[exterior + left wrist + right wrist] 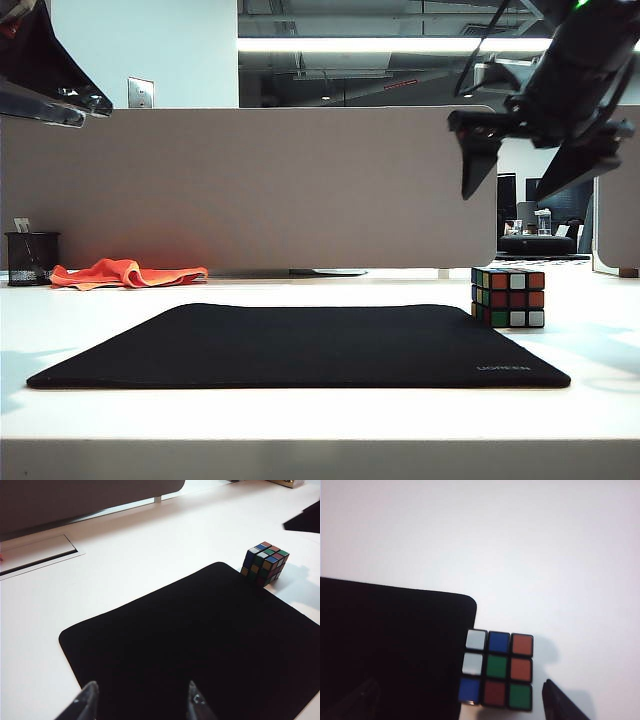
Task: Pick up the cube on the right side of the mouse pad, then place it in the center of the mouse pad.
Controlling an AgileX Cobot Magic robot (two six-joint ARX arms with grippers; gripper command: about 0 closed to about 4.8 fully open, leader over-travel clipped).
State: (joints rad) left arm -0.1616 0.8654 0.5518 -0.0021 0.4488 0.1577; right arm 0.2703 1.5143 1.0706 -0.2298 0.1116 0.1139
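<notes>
The cube (508,297) stands on the white table, touching the right edge of the black mouse pad (300,345) near its far corner. Just above the cube, my right gripper (505,195) hangs open and points down. In the right wrist view the cube (498,669) lies between the spread fingers of the right gripper (460,681), just below them, beside the mouse pad (390,645). My left gripper (95,113) is raised at the upper left. In its wrist view the left gripper (141,687) is open and empty over the mouse pad (200,640), with the cube (265,563) far off.
An orange cloth (125,272) and a black mesh pen holder (30,258) sit at the back left of the table. A grey partition (250,190) closes off the back. A cable hatch (35,555) is set into the tabletop.
</notes>
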